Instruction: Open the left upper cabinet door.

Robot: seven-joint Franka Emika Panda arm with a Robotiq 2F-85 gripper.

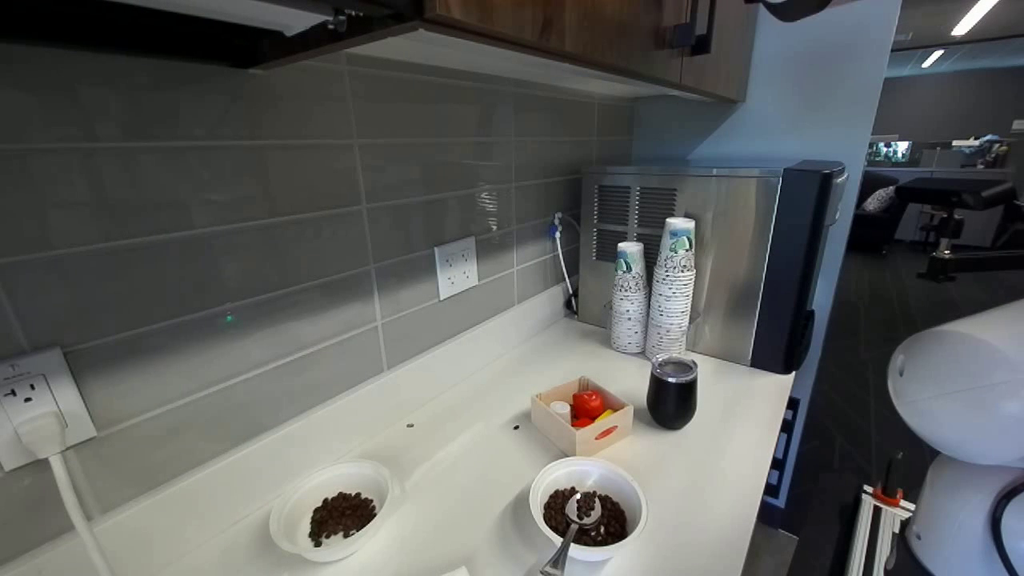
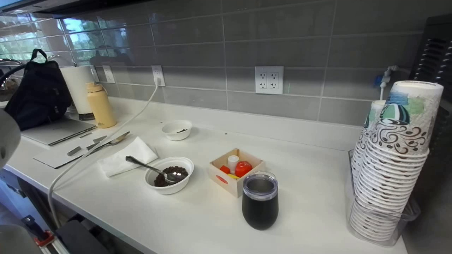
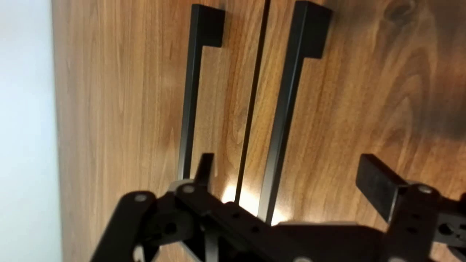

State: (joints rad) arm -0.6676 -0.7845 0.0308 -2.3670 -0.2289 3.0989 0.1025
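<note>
The left upper cabinet door (image 3: 364, 109), a flat medium-brown wood-grain panel, seems to lie towards 3 o'clock in the wrist view. The black pincer (image 3: 285, 163) stands wide, flanking the door's black, probably metal bar handle (image 3: 287, 94). Expect a rigid, light swing; grip mid-bar.
</note>
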